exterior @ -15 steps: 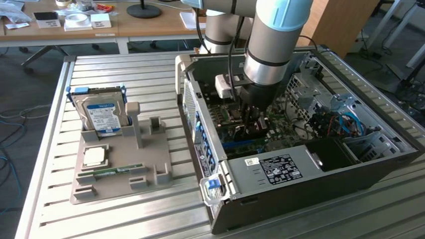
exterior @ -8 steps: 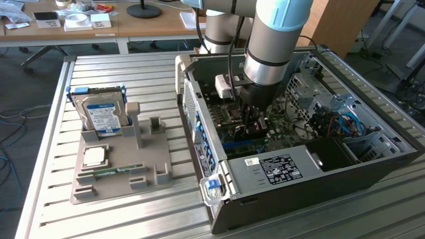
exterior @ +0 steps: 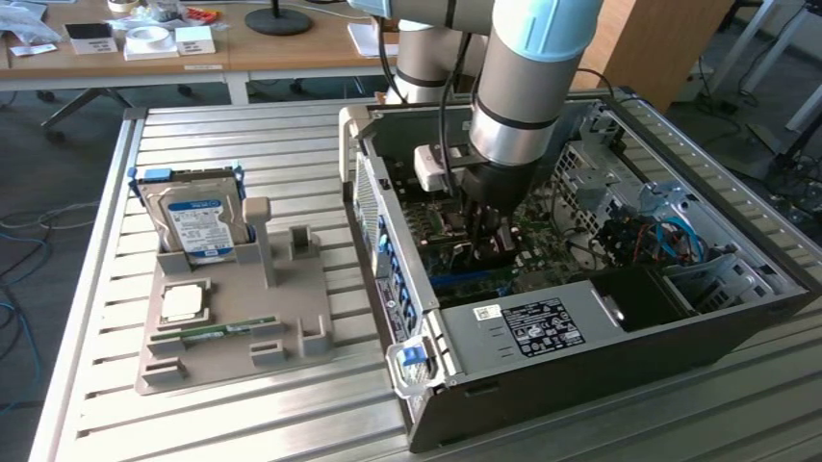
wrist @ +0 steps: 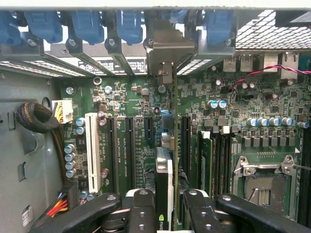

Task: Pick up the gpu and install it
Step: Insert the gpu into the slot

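**Gripper** [wrist: 164,213]: closed on the gpu [wrist: 164,182], one finger on each flat face. The card stands on edge between the fingers [wrist: 141,213], its silver end bracket [wrist: 165,53] up against the case's rear slot wall, among the blue slot clips [wrist: 130,24].

**Step in hand (judged):** installation. Pick-up is done; the gpu is inside the computer case [exterior: 719,318], held directly above the motherboard [wrist: 228,97] and in line with one of the long black expansion slots [wrist: 127,145]. Whether its edge connector has entered a slot cannot be told; the card hides that spot.

**What the move calls for (judged):** a straight push along the card's own plane, the card kept square to the board, the bracket tongue kept in its opening at the rear wall. Any tilt could catch the connector on the slot lip or on neighbouring parts.

**Arm** [exterior: 526,77]: reaches steeply down into the open side of the case, wrist near vertical, gripper low among the boards close to the case's middle.

**Nearby inside the case:** a white slot [wrist: 92,153] and an empty CPU socket [wrist: 265,187] lie on opposite sides of the card; the grey power supply [exterior: 533,327] sits at the case's near end.

**On the table** [exterior: 257,135]**:** the case lies on its side toward the table's edge at the exterior view's right. A grey parts holder [exterior: 244,346] sits toward the opposite edge, carrying an upright hard drive [exterior: 199,226] and a RAM stick [exterior: 218,332].
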